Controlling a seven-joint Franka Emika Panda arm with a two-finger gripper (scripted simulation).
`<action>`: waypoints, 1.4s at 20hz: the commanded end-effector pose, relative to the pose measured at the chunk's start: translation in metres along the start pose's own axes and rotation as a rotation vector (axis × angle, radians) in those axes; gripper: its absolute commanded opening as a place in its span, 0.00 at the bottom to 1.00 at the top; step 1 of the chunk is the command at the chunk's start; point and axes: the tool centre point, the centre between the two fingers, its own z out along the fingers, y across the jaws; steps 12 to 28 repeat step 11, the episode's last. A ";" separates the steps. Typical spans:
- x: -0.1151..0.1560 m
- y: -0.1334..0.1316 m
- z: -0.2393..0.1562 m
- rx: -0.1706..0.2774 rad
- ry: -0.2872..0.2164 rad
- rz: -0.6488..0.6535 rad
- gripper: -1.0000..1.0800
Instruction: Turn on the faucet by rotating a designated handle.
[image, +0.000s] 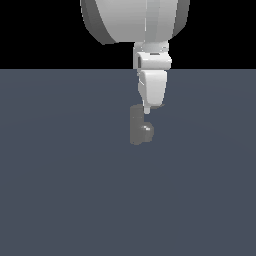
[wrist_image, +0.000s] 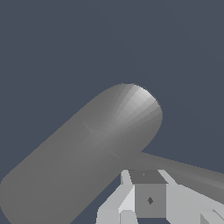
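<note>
The arm appears to be at the contact stage of turning the tap on: the gripper (image: 147, 111) hangs directly above the faucet (image: 137, 125), its tip touching or almost touching the top of the grey body. In the wrist view, the gripper (wrist_image: 151, 199) sits right against the handle (wrist_image: 183, 168), the thin lever that runs out from the faucet body (wrist_image: 87, 153) and widens as it goes. Whether the fingers are apart or together cannot be told from either view; nothing visible shows them clamped on the lever.

The next move, by this reading, calls for a sideways push on the lever so that it swings around the body, with the contact held far enough out from the body to give leverage. The thin, flat lever could slip from under the fingertip if the push rides too high.

The faucet is small, dull grey and metallic: a short upright cylinder with a rounded top and a shiny rounded knob (image: 146, 129) on its side toward the exterior view's right. It stands on the flat blue-grey floor (image: 60, 190), just below the gripper.
</note>
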 end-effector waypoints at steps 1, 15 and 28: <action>0.024 -0.007 0.001 0.008 0.006 0.027 0.00; 0.061 -0.022 0.002 0.006 0.008 0.044 0.00; 0.061 -0.022 0.002 0.006 0.008 0.044 0.00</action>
